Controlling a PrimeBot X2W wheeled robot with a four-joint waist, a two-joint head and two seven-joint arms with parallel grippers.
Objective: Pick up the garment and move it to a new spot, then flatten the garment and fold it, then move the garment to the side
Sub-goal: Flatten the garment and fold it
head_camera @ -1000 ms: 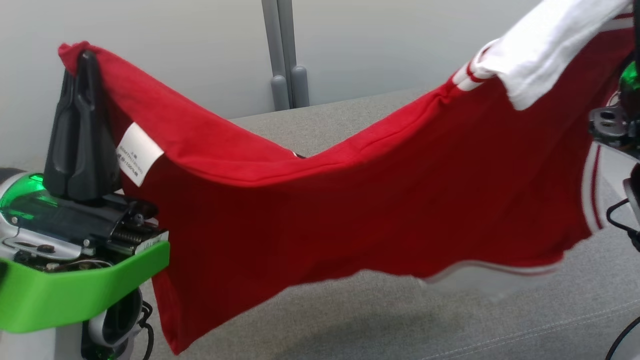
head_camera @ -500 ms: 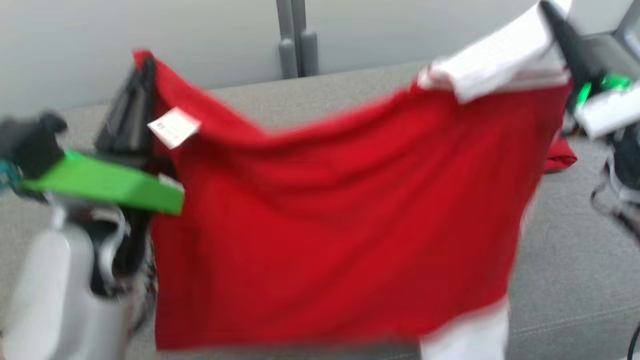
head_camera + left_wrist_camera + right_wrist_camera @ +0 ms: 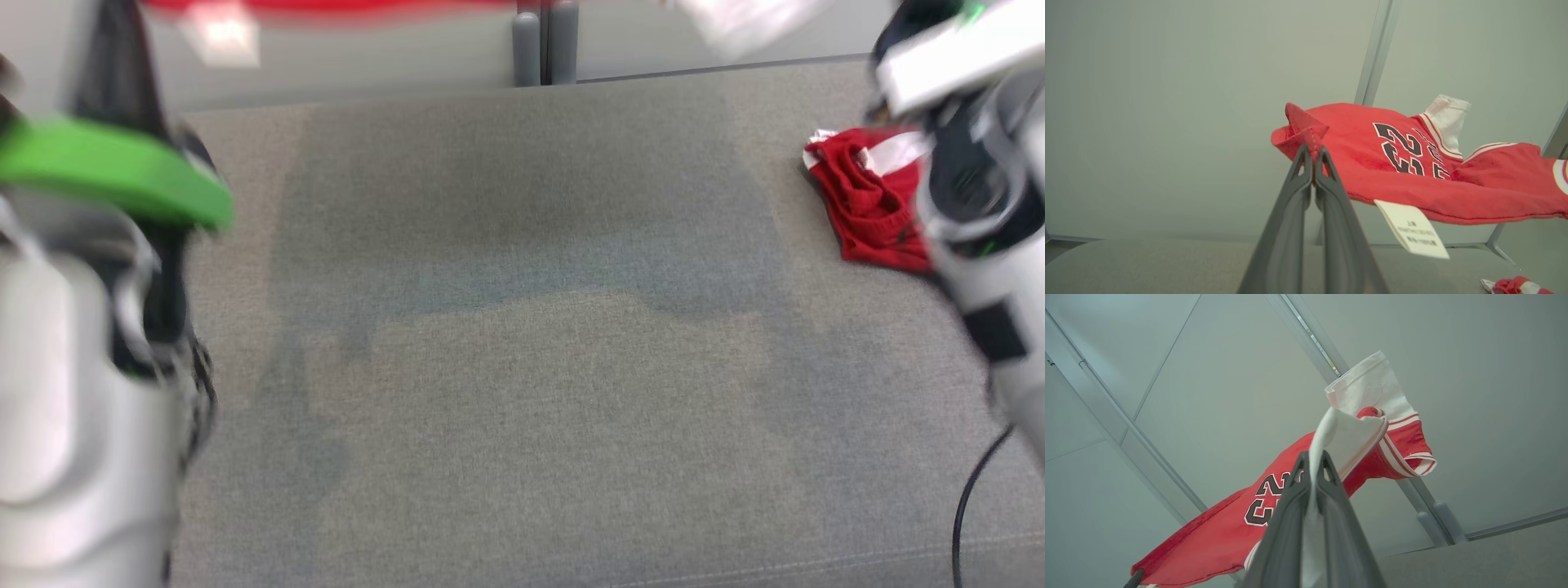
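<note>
Swung out of the low hang, now flying the jersey [image 3: 1412,171] flat at twelve o'clock. Clamping its red corner with left gripper [image 3: 1312,153], its white end with right gripper [image 3: 1312,457]. Stretching it nine-to-three between them. Probably mid-flick, judging by blur; next, down toward six onto grey surface [image 3: 522,367].

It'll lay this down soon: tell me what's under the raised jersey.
Bare grey upholstery shadowed by the jersey; a crumpled red garment lies off right. The arms cover the side edges.
</note>
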